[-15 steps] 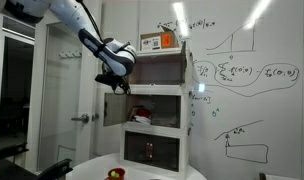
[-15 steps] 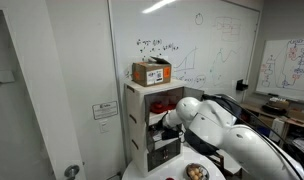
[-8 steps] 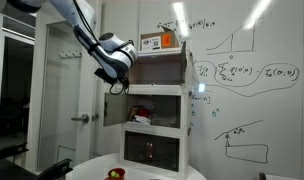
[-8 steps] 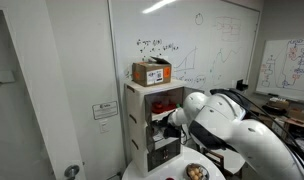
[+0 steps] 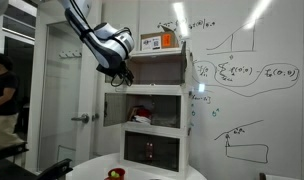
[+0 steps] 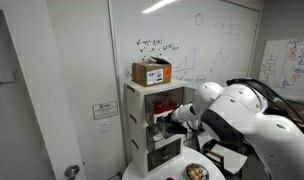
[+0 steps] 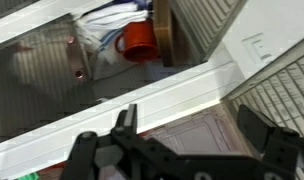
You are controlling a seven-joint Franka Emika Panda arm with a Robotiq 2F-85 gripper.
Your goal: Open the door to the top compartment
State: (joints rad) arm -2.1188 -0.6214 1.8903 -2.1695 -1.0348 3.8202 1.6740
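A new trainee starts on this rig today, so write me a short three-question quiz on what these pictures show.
1. True or false: a cardboard box sits on top of the cabinet.
2. Pick one. The gripper is: A) open, with nothing between its fingers; B) shut on a bottle; C) shut on a towel.
3. Fill in the blank: in the wrist view, the cup inside the cabinet is ____ in colour.

Key: 1 true; 2 A; 3 red.
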